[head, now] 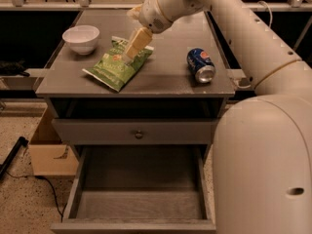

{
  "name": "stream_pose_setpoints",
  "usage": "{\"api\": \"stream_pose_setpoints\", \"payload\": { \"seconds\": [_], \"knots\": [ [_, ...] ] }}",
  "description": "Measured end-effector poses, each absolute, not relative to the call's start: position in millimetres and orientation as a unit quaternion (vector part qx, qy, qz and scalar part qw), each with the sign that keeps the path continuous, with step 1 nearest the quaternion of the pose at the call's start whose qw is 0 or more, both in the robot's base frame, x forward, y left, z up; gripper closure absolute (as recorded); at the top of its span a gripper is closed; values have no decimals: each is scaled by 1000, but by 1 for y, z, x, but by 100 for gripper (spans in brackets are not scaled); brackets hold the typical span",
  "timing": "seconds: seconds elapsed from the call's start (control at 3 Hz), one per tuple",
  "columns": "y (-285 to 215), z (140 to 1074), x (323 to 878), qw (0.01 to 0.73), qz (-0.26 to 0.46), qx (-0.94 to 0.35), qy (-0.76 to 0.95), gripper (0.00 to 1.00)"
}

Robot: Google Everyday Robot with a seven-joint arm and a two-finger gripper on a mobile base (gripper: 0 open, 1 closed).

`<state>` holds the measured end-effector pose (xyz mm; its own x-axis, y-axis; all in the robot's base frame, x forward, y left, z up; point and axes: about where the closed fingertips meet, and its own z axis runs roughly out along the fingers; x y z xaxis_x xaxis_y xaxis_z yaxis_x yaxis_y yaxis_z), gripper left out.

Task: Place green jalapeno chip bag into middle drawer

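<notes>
Hand: tan, at the end of the white jointed arm, which comes in from the right side and crosses the back of the grey surface. The hand points down and to the left. Its tip is over the middle of the crinkly light-green jalapeno chip bag. Cannot tell whether it touches the bag or how far above it is. The hand is spread.

Bag: lies flat on the surface, left of centre, set diagonally with its lower end toward the front-left edge.

White round bowl: upright near the back-left corner, just beside the bag, not touching it.

Blue soda can: on its side near the right edge, well apart from the bag.

Wide grey middle drawer with wood-grain floor: lowest in the cabinet, pulled out. Above it, flat grey drawer front with small round knob, closed.

Brown cardboard box: on the floor left of the cabinet.
</notes>
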<state>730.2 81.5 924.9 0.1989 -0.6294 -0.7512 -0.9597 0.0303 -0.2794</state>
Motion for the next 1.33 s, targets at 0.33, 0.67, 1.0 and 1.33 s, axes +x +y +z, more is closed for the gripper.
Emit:
{"api": "stream_pose_setpoints", "payload": {
  "seconds": [0.33, 0.67, 1.0, 1.33],
  "knots": [
    [82, 925, 742, 382, 185, -676, 602, 0],
    [87, 917, 753, 357, 168, -693, 604, 0],
    [92, 908, 760, 330, 155, -710, 602, 0],
    [92, 899, 760, 312, 159, -717, 603, 0]
  ]
}}
